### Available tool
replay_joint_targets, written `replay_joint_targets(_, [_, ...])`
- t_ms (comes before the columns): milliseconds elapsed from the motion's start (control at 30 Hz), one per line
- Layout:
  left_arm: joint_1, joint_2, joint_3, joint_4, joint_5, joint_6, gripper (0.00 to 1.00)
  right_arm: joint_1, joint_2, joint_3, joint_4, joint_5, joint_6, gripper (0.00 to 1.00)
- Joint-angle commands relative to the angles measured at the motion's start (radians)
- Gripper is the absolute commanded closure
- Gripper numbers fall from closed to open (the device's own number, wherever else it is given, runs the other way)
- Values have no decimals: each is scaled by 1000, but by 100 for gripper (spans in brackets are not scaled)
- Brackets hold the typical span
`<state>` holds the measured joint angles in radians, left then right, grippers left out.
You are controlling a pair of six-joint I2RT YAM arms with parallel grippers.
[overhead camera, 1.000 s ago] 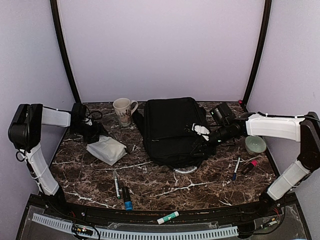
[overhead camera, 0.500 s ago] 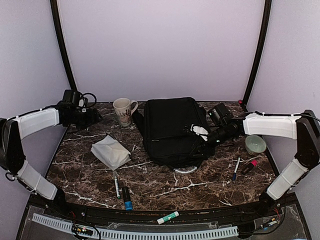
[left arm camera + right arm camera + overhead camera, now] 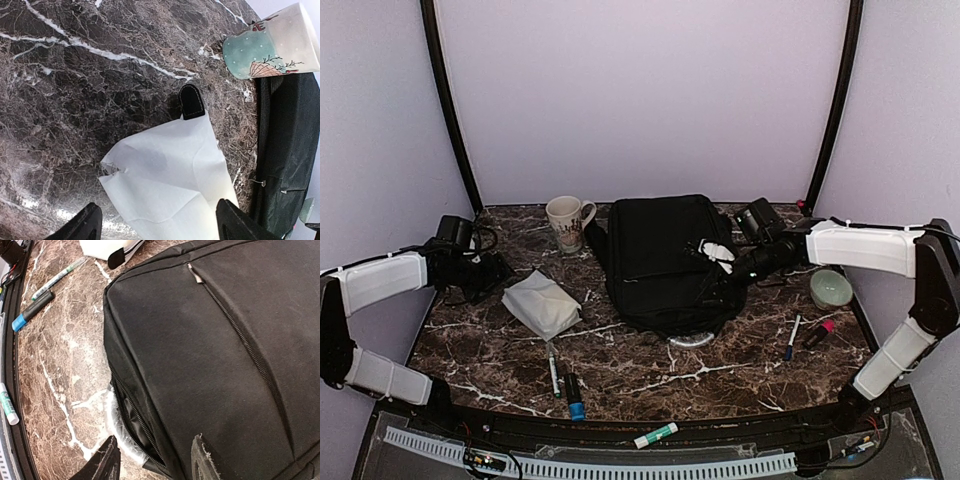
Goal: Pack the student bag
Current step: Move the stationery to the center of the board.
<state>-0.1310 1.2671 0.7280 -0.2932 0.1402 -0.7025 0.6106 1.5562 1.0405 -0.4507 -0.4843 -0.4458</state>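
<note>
The student bag (image 3: pixel 665 260) is a large black backpack lying flat mid-table. My right gripper (image 3: pixel 728 272) hovers over its right side. In the right wrist view that gripper (image 3: pixel 155 465) is open, its fingers astride the bag's (image 3: pixel 215 340) edge, where a zipper gapes. My left gripper (image 3: pixel 498 272) is low at the left of the table, just left of a white folded pouch (image 3: pixel 540 303). The left wrist view shows this gripper (image 3: pixel 160 230) open wide, with the pouch (image 3: pixel 170 185) lying on the table between and beyond its fingers, untouched.
A patterned mug (image 3: pixel 567 222) stands left of the bag's far end. Two markers (image 3: pixel 555 372) and a glue stick (image 3: pixel 655 435) lie near the front edge. A green bowl (image 3: pixel 831 289), a pen (image 3: pixel 791 338) and a pink marker (image 3: pixel 820 332) sit at right. Clear plastic (image 3: pixel 117 425) pokes from under the bag.
My left arm swung from the back-left corner forward and down towards the white pouch, its jaws widening. The right gripper shifted slightly towards the back over the bag.
</note>
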Motion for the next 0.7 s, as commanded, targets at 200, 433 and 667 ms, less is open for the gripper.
replay_joint_targets(200, [2,38,-109,182,138,-167,17,21,103,220,-10,2,87,50])
replay_joint_targets(433, [-1,81,-164,310,207,-214,16,78,195,314,-11,14,153,49])
replay_joint_targets(667, [-26,168,-179,412,277,-261,16,118,240,327,-17,21,161,49])
